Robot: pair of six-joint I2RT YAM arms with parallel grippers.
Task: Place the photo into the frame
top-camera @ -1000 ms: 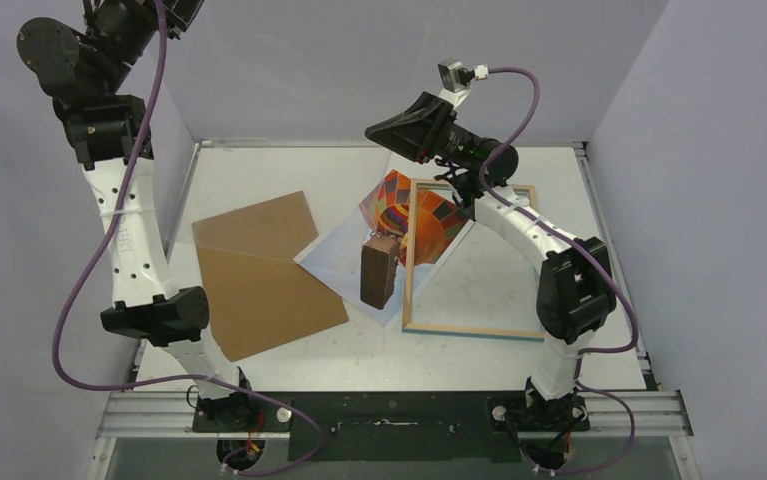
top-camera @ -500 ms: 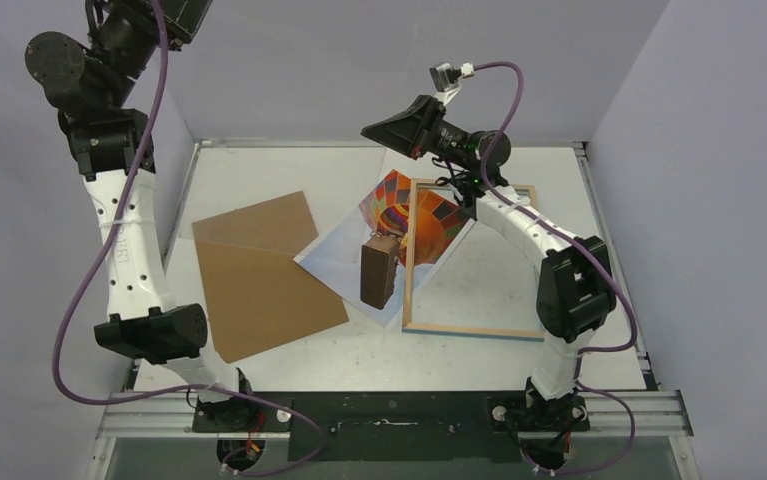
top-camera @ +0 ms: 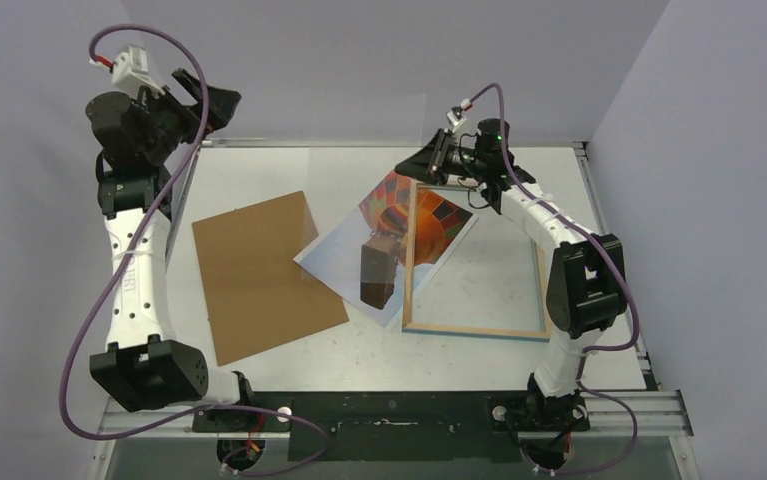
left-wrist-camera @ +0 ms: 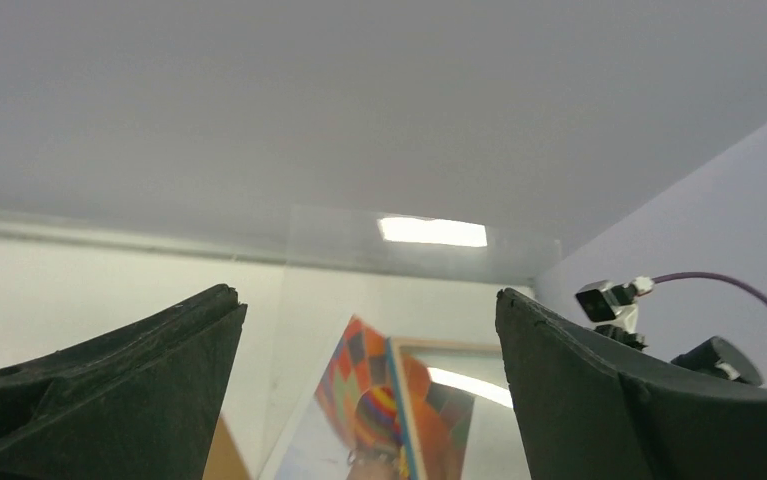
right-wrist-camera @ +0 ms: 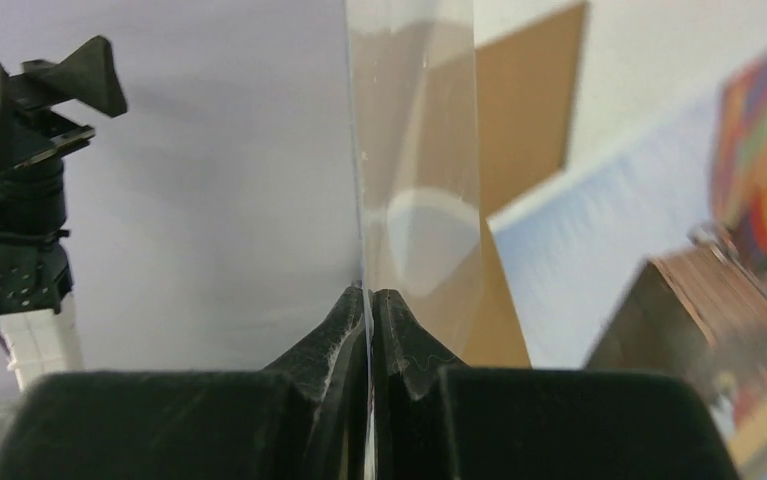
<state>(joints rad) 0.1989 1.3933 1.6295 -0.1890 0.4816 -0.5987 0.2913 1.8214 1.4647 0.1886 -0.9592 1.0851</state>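
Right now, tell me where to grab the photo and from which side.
Take the photo by its left corner, which laps onto the brown board, coming from the left side. It lies flat, and its right part sits under the frame's left rail, but the left end looks free to pinch and slide out.

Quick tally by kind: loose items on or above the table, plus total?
photo: 1
frame: 1
brown backing board: 1
clear pane, pinched upright in the right hand: 1
Total: 4
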